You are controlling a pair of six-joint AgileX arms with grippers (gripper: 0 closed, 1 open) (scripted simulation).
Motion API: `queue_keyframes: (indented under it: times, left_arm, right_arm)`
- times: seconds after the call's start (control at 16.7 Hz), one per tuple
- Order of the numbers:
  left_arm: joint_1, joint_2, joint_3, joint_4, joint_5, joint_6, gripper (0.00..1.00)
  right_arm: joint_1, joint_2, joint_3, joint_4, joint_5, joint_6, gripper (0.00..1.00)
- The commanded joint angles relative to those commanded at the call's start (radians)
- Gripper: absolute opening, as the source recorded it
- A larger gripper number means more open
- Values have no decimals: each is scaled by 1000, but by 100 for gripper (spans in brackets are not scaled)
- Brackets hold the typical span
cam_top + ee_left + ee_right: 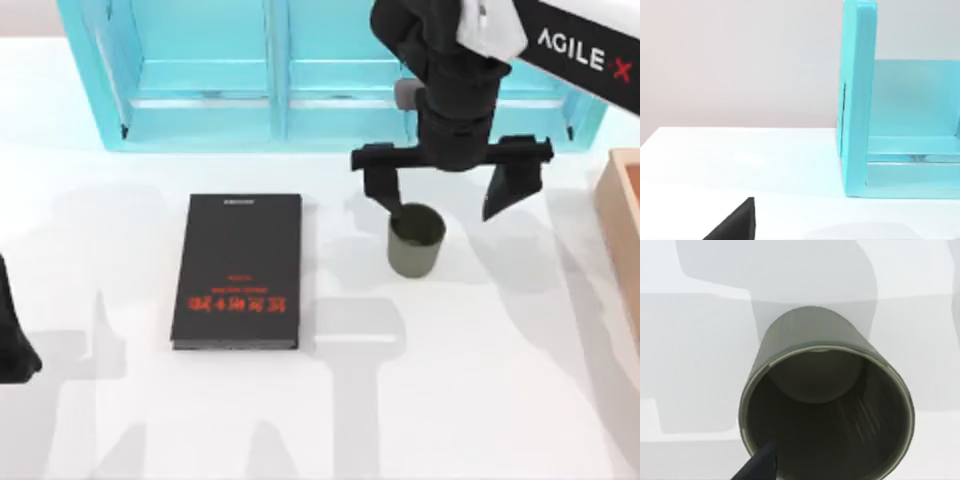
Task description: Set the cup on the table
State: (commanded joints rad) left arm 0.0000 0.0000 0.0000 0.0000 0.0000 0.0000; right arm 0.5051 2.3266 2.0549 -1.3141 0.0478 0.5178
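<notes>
Scene was brightly and evenly lit; the white table (480,400) read near blown-out in the top view, with several soft overlapping grey shadows of the arms falling across it toward the near edge. The shelf (270,70) threw a pale turquoise tint and a faint glossy reflection onto the table in the left wrist view. In the right wrist view the cup (827,405) interior stayed dark, with broad pale shadow bands on the table behind it.
</notes>
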Motion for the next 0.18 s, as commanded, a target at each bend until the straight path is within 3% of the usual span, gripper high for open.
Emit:
queue_keyframes:
  times: [0.18]
  left_arm:
    - [0, 0, 0, 0, 0, 0, 100]
  right_arm:
    - [0, 0, 0, 0, 0, 0, 100]
